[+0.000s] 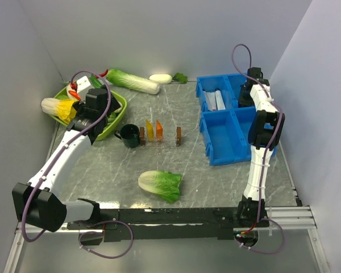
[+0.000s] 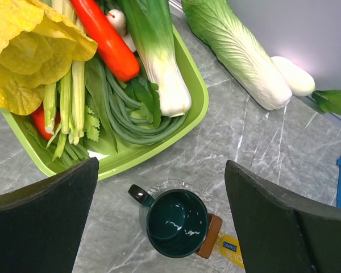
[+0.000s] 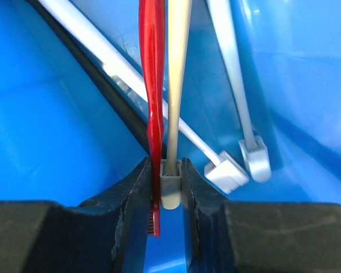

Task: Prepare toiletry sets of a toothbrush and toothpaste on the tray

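Note:
My right gripper [image 1: 245, 95] reaches down into the back right compartment of the blue bin [image 1: 233, 149]. Its jaws [image 3: 163, 165] press together on a red toothbrush [image 3: 152, 85] and a cream toothbrush [image 3: 178, 68], held side by side near their heads. Two white toothbrushes [image 3: 234, 85] lie loose beside them. A yellow toothpaste [image 1: 149, 131] and an orange toothpaste [image 1: 159, 131] stand on the clear tray [image 1: 168, 140] with brown ends. My left gripper [image 2: 161, 165] hangs open and empty above the dark green mug [image 2: 176, 223], with the yellow tube [image 2: 233, 251] just beyond it.
A green dish [image 2: 196, 111] of vegetables sits at the left. A long napa cabbage [image 1: 133, 81] and a white radish [image 1: 160, 78] lie along the back wall. A small cabbage [image 1: 160, 185] rests near the front. More pale items [image 1: 215, 101] lie in the bin's back left compartment.

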